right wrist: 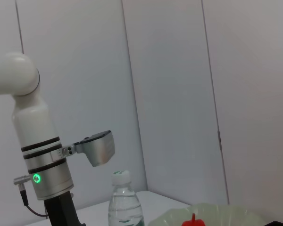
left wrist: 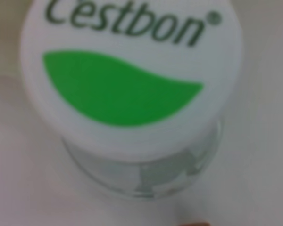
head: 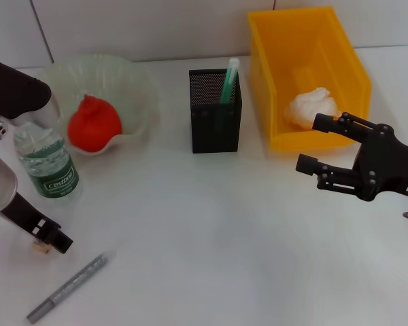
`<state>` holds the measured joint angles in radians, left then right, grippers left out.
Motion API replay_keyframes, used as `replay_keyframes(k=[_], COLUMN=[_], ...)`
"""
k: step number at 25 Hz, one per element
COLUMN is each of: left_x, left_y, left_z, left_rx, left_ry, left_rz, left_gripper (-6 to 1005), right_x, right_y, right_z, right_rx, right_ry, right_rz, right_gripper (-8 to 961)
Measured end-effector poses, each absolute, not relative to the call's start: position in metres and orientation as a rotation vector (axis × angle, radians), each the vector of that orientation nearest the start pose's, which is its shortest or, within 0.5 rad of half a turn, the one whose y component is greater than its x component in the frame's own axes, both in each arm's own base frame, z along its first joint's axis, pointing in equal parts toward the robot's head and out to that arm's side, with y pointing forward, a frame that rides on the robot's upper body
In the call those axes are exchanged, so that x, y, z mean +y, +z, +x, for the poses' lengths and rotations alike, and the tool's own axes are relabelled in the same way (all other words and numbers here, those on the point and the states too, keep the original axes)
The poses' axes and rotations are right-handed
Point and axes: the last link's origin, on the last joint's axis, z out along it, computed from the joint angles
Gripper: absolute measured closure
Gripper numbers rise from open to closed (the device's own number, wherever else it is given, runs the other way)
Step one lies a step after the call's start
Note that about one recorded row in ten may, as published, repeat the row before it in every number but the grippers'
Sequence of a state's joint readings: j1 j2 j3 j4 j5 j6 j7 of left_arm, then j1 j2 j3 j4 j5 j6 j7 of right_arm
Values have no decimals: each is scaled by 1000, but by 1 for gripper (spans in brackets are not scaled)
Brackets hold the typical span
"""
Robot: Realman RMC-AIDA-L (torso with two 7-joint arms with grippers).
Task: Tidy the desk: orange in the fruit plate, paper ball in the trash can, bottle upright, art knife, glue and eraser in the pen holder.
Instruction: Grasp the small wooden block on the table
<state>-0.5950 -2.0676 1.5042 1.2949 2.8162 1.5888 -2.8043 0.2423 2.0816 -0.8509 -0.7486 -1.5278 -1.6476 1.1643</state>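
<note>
Knife, the slim grey metal art knife (head: 69, 287), lies diagonally on the white bench (head: 224, 238) just beside the left gripper (head: 51, 239), whose fingers' state I cannot tell, far from the right gripper (head: 316, 145) with fingers spread.

The left arm (right wrist: 35, 141) is glossy white and rounded, with thin black bands and a silver collar carrying a small green light. A silver wedge-shaped camera housing (right wrist: 98, 147) juts from its side, and a black link (head: 35, 223) runs below. The right gripper (head: 316, 145) is matt black, built of open linkage bars with visible pivots and a small white label.
</note>
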Motion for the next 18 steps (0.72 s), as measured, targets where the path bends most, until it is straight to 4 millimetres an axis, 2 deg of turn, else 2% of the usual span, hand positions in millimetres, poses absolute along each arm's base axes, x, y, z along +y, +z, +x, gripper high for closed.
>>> replay_keyframes(k=[18], left_x=[349], left_y=[-2], left_z=[-219], left_rx=[-1111], left_ry=[823], left_rz=[-2303], left_gripper=[224], right_x=[276], right_y=[33], right_z=[281], right_rx=[407], right_ry=[1015], right_rz=[-2448], right_gripper=[117])
